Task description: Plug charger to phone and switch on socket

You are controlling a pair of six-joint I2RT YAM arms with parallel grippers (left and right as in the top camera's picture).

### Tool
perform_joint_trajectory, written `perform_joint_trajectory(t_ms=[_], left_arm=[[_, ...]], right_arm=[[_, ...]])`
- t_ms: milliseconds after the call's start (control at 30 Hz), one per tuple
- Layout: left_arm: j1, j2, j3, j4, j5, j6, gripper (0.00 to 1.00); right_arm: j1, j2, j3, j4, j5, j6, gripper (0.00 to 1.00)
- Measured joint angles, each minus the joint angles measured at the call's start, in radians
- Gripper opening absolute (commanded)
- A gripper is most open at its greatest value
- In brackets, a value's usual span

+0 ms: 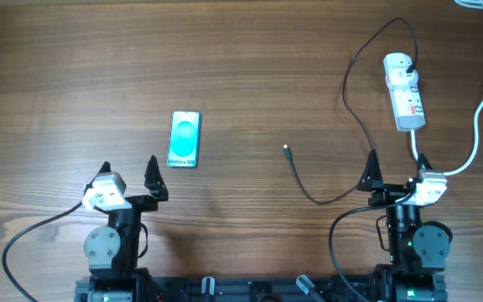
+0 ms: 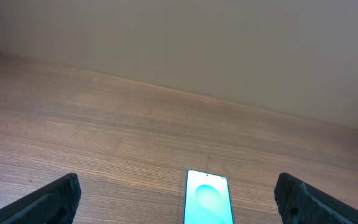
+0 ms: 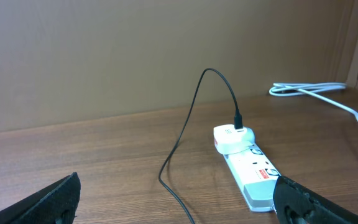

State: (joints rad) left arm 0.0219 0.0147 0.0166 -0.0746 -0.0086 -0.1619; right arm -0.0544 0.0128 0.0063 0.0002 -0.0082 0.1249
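Observation:
The phone [image 1: 184,139] lies flat on the table with its turquoise screen up, just ahead of my left gripper [image 1: 129,174]; in the left wrist view the phone [image 2: 207,198] sits between the two open fingers [image 2: 179,199]. The white socket [image 1: 403,91] lies at the back right, with a white adapter plugged in. The black charger cable [image 1: 355,109] runs from it in a loop, its connector tip [image 1: 286,150] lying loose mid-table. My right gripper [image 1: 395,172] is open and empty, with the socket [image 3: 252,172] and cable [image 3: 185,130] ahead of it.
The socket's thick white cord [image 1: 480,101] runs off the back right corner and also shows in the right wrist view [image 3: 328,99]. A plain wall stands behind the table's far edge [image 2: 197,96].

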Motion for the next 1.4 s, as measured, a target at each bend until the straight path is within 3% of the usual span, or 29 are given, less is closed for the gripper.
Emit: perform_joint_trajectory(t_ms=[967, 1200, 1267, 1400], left_arm=[[0.000, 0.000, -0.001, 0.020, -0.053, 0.000, 1.00], [0.000, 0.000, 0.003, 0.022, 0.058, -0.019, 1.00], [0.000, 0.006, 0.044, -0.053, 0.071, -0.019, 1.00], [0.000, 0.104, 0.289, -0.192, 0.086, -0.014, 1.00]], right_arm=[[0.000, 0.000, 0.000, 0.000, 0.000, 0.000, 1.00], [0.000, 0.000, 0.000, 0.000, 0.000, 0.000, 1.00], [0.000, 0.000, 0.000, 0.000, 0.000, 0.000, 1.00], [0.000, 0.001, 0.000, 0.001, 0.000, 0.000, 1.00]])
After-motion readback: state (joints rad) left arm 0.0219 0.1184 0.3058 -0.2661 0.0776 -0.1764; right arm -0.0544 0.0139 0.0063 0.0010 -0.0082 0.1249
